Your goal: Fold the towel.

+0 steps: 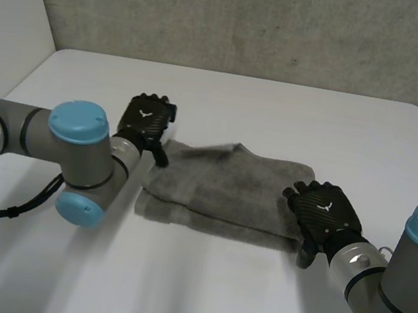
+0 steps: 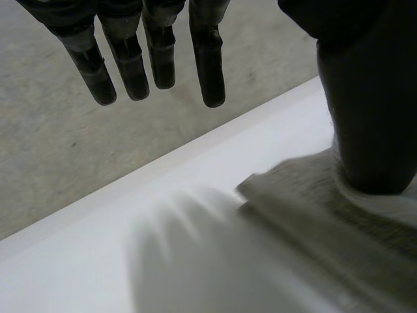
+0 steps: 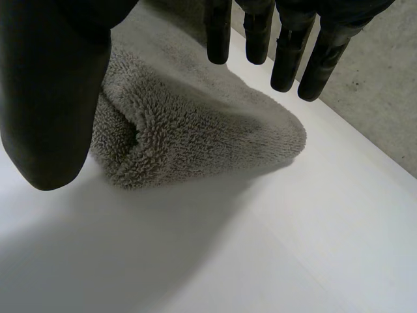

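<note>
Left hand (image 1: 147, 119) is touching the grey towel's (image 1: 222, 195) far left corner, right hand (image 1: 326, 212) is hovering over its right end, both released.

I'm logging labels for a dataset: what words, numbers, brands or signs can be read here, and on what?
No readable words or numbers anywhere.
left hand: a small white mark on its back, a sign, no letters.
right hand: the same kind of white mark, no letters.
towel and table: nothing printed that shows.
</note>
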Controlling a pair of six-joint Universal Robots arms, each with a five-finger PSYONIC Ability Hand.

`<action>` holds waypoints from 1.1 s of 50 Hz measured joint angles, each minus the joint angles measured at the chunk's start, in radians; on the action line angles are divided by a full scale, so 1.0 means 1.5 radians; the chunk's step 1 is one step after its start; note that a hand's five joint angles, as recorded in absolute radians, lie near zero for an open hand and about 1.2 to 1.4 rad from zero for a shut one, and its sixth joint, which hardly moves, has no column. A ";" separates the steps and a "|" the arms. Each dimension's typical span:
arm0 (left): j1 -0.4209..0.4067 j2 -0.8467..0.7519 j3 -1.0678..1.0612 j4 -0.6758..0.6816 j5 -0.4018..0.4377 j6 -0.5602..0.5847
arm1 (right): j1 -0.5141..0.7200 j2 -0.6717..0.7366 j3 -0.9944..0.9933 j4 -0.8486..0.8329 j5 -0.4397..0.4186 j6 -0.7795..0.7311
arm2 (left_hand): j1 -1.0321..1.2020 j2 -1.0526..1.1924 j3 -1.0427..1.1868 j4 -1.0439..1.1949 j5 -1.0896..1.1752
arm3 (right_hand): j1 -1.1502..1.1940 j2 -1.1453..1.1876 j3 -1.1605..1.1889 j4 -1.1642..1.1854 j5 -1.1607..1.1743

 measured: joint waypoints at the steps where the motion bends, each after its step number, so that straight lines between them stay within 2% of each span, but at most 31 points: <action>1: 0.005 0.004 -0.004 -0.002 -0.002 0.000 | 0.000 0.000 0.000 0.000 0.000 0.000 | 0.000 0.000 0.000 0.000 0.000 | 0.000 0.000 0.000 0.000 0.000; 7: 0.019 0.045 -0.057 -0.011 0.002 -0.001 | 0.001 0.000 0.002 0.002 0.000 -0.007 | -0.001 -0.001 -0.001 0.000 -0.002 | 0.000 0.000 0.000 0.000 0.000; 11: 0.019 0.091 -0.115 -0.011 0.027 -0.001 | 0.002 -0.001 0.004 0.002 0.001 -0.013 | -0.001 -0.001 -0.001 0.000 -0.003 | 0.000 0.000 0.000 0.000 0.000; 15: 0.018 0.137 -0.167 -0.010 0.082 0.001 | 0.002 -0.003 0.004 0.002 0.001 -0.014 | 0.000 0.000 0.000 0.000 -0.002 | 0.000 0.000 0.000 0.000 0.000; 19: 0.017 0.180 -0.213 -0.008 0.164 0.014 | 0.002 -0.004 0.005 0.002 0.001 -0.015 | 0.014 0.014 0.015 0.015 0.017 | 0.000 0.000 0.000 0.000 0.000; 22: 0.017 0.198 -0.233 -0.010 0.217 0.047 | 0.003 -0.004 0.005 0.002 0.002 -0.015 | 0.068 0.066 0.067 0.067 0.069 | 0.000 0.000 0.000 0.000 0.000; 25: 0.018 0.203 -0.243 -0.012 0.246 0.096 | 0.004 -0.005 0.007 0.002 0.002 -0.014 | 0.083 0.079 0.080 0.083 0.083 | 0.000 0.000 0.000 0.000 0.000; 31: 0.026 0.190 -0.250 -0.020 0.257 0.195 | 0.005 -0.005 0.008 0.002 0.003 -0.014 | 0.084 0.080 0.081 0.083 0.085 | 0.000 0.000 0.000 0.000 0.000; 36: 0.029 0.172 -0.247 -0.028 0.253 0.239 | 0.005 -0.005 0.009 0.002 0.004 -0.014 | 0.085 0.081 0.082 0.084 0.085 | 0.000 0.000 0.000 0.000 0.000; 45: 0.029 0.142 -0.228 -0.036 0.236 0.253 | 0.004 -0.005 0.009 0.002 0.004 -0.014 | 0.211 0.216 0.214 0.217 0.210 | 0.000 0.000 0.000 0.000 0.000; 52: 0.028 0.123 -0.217 -0.037 0.233 0.251 | 0.004 -0.005 0.008 0.002 0.004 -0.014 | 0.229 0.240 0.238 0.240 0.235 | 0.000 0.000 0.000 0.000 0.000; 55: 0.028 0.119 -0.215 -0.038 0.234 0.251 | 0.004 -0.005 0.008 0.002 0.004 -0.014 | 0.370 0.386 0.370 0.377 0.363 | 0.000 0.000 0.000 0.000 0.000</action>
